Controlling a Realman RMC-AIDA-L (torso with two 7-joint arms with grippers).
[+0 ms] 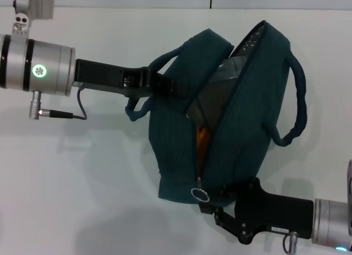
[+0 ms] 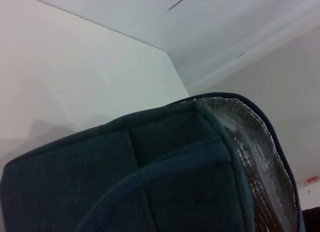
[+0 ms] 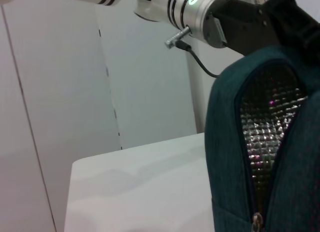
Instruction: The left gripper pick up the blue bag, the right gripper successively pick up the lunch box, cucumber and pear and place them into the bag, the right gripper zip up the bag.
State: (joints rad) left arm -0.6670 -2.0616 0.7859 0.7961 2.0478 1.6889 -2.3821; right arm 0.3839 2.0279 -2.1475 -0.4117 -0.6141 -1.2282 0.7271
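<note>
Left gripper (image 1: 160,83) clamps side of blue bag (image 1: 242,134) by its opening, steadies bag on table (image 1: 82,178). Bag sits just right of it, mouth mostly unzipped, foil lining visible. Pear (image 1: 202,140) shows orange inside gap. Ring pull (image 1: 200,194) just left of right gripper (image 1: 220,204); cannot tell its finger state. Risk: fingers miss ring, or pull drags soft bag instead of slider; zipper may jam on fabric.

no readable text, labels or numbers anywhere
</note>
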